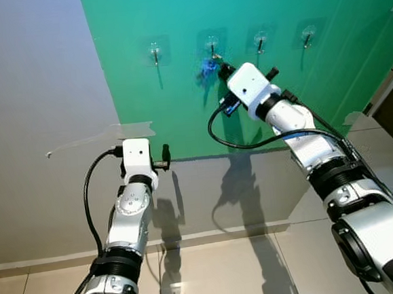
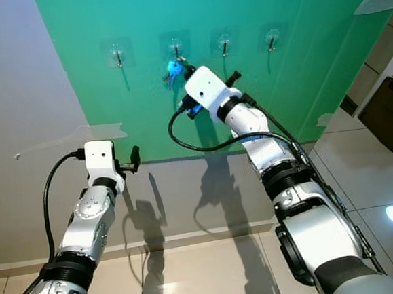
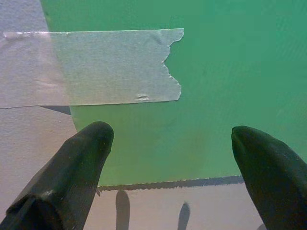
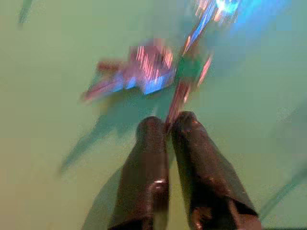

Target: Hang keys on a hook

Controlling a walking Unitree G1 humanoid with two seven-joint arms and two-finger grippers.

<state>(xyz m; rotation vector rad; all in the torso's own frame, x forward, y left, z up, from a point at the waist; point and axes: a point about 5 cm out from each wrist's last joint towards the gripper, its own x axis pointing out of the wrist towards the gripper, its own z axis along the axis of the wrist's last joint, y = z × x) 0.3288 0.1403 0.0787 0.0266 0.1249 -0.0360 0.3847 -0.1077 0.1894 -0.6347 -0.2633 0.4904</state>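
pinched tight on the keys [image 4: 153,72], my right gripper [image 4: 169,125] holds them just under the second hook [image 2: 176,48] near the green wall's [image 1: 180,107] top edge, so i'd lift slowly until the ring catches, while my left gripper [image 3: 170,143] waits open.

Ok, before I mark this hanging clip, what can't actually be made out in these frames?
- Whether the keys are already on the second hook: too small in the eye views, and blurred in the right wrist view.
- Key shapes: smeared by blur in the right wrist view.
- How the right gripper holds the keys: its fingers look shut on something thin, detail lost in blur.
- Left gripper fingertips: cut off by the frame edge in its wrist view.
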